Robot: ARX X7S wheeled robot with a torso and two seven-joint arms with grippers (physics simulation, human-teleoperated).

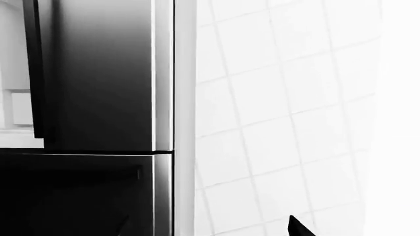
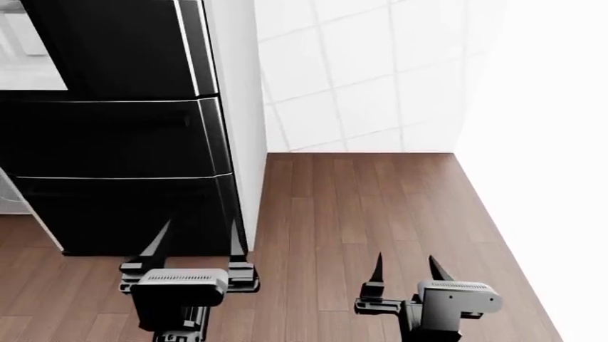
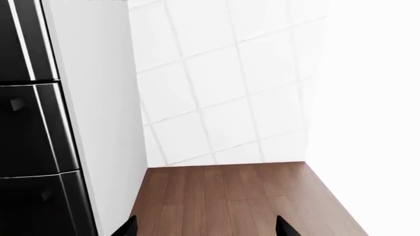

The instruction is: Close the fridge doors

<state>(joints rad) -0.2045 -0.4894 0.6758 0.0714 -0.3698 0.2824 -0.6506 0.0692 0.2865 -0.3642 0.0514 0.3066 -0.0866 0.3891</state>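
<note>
Head view: the fridge doors [image 2: 124,46] stand at my upper left, above two wide black drawer fronts [image 2: 114,139]. The right-hand door [image 1: 98,73] looks shut flush with the white side panel [image 2: 238,107], while a white patch at the frame's left edge suggests the left-hand door is open or ajar, so I judge the task at most half done and no door touched now. My left gripper [image 2: 195,246] hangs low before the lower drawer, jaws spread wide and empty; my right gripper [image 2: 406,267] hovers over the wooden floor [image 2: 361,206], well apart from the fridge, jaws open at a moderate gap, empty. Hidden: the door tops, the left door's full extent and its angle are cut off; both wrist views show only fingertip slivers.
</note>
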